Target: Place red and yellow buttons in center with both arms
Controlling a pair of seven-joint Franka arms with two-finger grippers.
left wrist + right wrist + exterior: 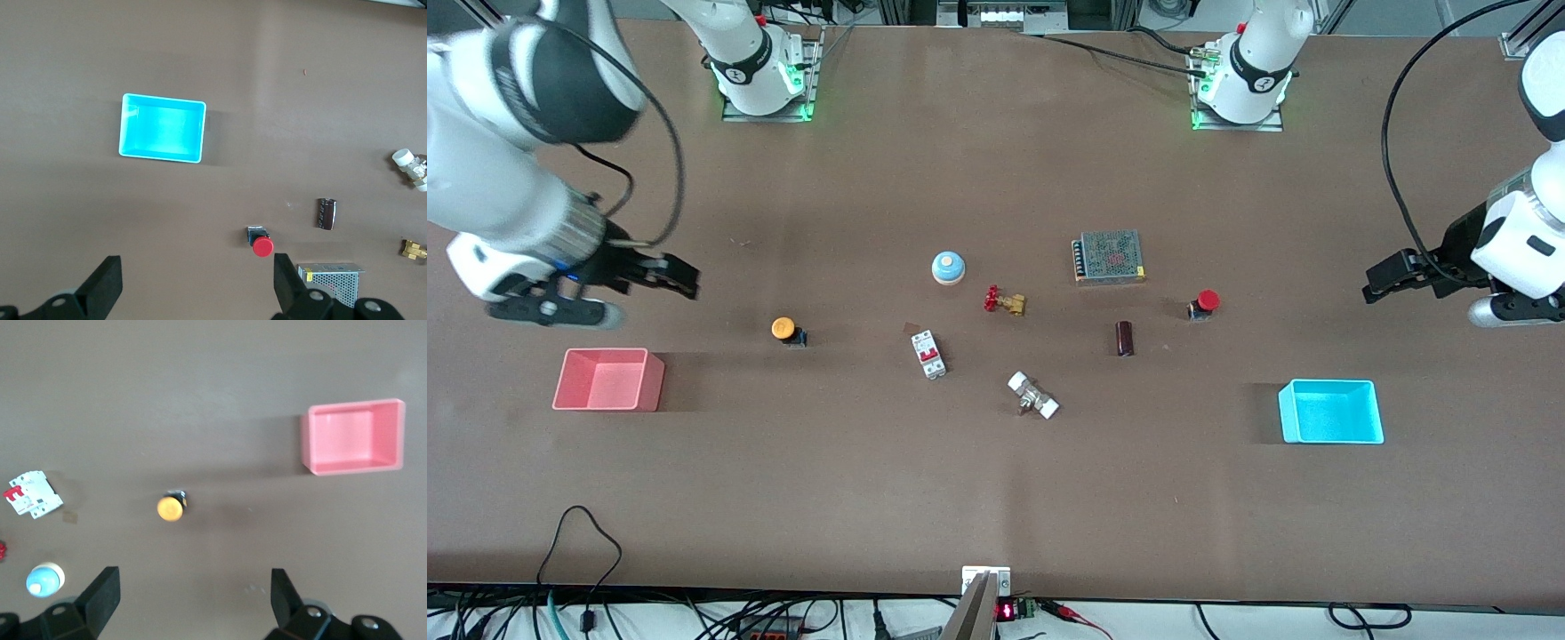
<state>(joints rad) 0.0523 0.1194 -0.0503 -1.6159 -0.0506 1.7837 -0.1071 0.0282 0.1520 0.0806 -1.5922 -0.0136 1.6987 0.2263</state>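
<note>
The yellow button (784,330) stands on the table toward the right arm's end, and shows in the right wrist view (171,508). The red button (1207,302) stands toward the left arm's end, and shows in the left wrist view (262,245). My right gripper (680,277) hangs open and empty over bare table between the yellow button and the table's end (193,597). My left gripper (1378,283) hangs open and empty over bare table between the red button and the other end (197,283). The center (978,373) holds a scatter of other parts.
A pink bin (605,350) sits near the yellow button, a cyan bin (1327,382) near the red one. Around the middle lie a blue bell (948,267), a brass valve (1005,301), a power supply (1108,256), a circuit breaker (928,354), a dark cylinder (1125,339) and a white-ended fitting (1033,396).
</note>
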